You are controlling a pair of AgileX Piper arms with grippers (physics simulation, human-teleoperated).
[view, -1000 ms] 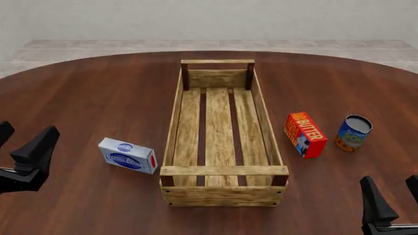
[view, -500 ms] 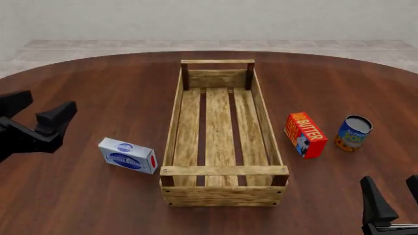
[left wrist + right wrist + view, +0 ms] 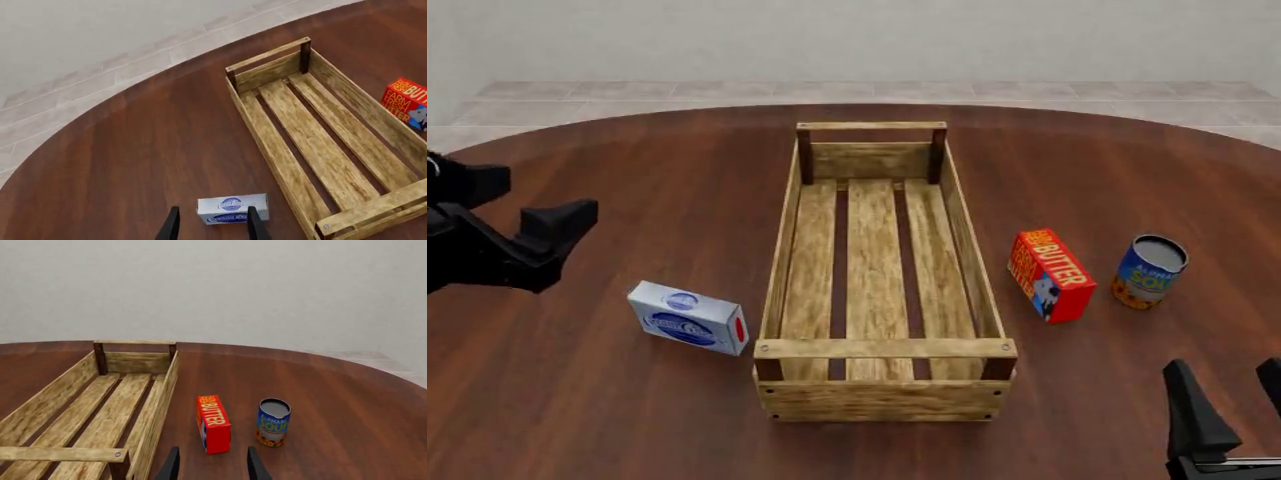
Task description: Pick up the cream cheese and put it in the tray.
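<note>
I'm on approach: left end effector (image 3: 527,235) released, above & left of cheese (image 3: 689,318). Next I need to descend, straddle it. Right end effector (image 3: 209,465) released too.

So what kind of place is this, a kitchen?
Probably not a real room: it looks computer-rendered. A bare round wooden table holds a slatted wooden tray, a cream cheese box, a butter box and a soup can, against blank walls.

Round dark wood table (image 3: 667,180), pale tiled floor (image 3: 854,92), plain white wall (image 3: 854,40)
</note>
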